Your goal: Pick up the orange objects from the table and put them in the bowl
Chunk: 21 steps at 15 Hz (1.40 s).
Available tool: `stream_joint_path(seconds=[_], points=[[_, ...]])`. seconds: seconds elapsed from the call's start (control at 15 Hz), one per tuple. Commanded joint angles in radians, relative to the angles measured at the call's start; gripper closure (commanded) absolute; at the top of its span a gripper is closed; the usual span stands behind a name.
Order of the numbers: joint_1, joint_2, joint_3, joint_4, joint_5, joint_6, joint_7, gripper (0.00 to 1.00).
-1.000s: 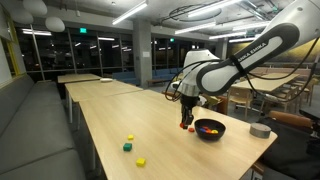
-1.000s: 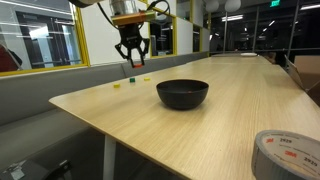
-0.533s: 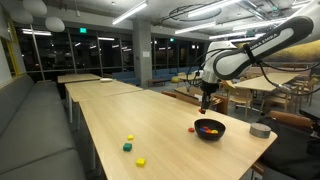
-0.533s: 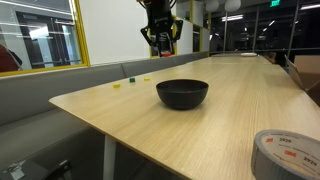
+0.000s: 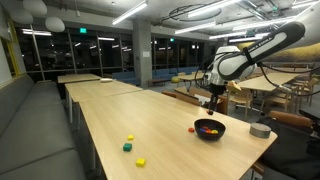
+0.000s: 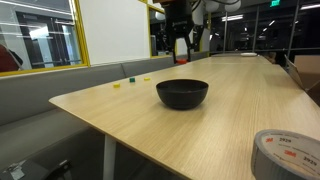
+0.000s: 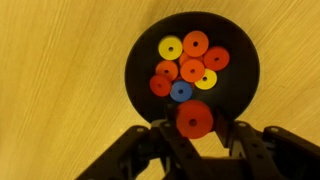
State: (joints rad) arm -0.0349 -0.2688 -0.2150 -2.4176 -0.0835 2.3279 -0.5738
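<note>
Gripper [image 7: 196, 130] clamped on one orange disc [image 7: 194, 115], poised over the bowl [image 7: 140, 60]; directly below it, several orange pieces [image 7: 196, 43] already lie inside, among yellow discs [image 7: 170, 47] and a blue disc [image 7: 181, 91]; beyond, beside the bowl, a stray orange piece [image 5: 193, 128] seemingly remains on the bench [image 5: 110, 120]; judged nearly complete.

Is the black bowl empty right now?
No, in the wrist view the bowl holds several orange discs, two yellow discs and one blue disc.
</note>
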Motion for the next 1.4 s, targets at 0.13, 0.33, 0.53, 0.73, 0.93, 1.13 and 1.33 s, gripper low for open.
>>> stream_joint_path(seconds=[0.13,0.33,0.53,0.73,0.93,1.13,1.33], points=[[-0.004,0.092,-0.002,0.052,0.069,-0.007,-0.023,0.75],[-0.012,0.150,0.002,0.074,0.088,0.001,-0.024,0.76],[-0.023,0.212,0.010,0.102,0.100,0.002,-0.020,0.75],[-0.037,0.259,0.020,0.130,0.106,-0.004,-0.007,0.27],[-0.043,0.280,0.039,0.147,0.109,-0.011,0.012,0.04],[-0.034,0.276,0.072,0.156,0.123,-0.033,0.030,0.00],[-0.017,0.268,0.115,0.160,0.141,-0.038,0.054,0.00]])
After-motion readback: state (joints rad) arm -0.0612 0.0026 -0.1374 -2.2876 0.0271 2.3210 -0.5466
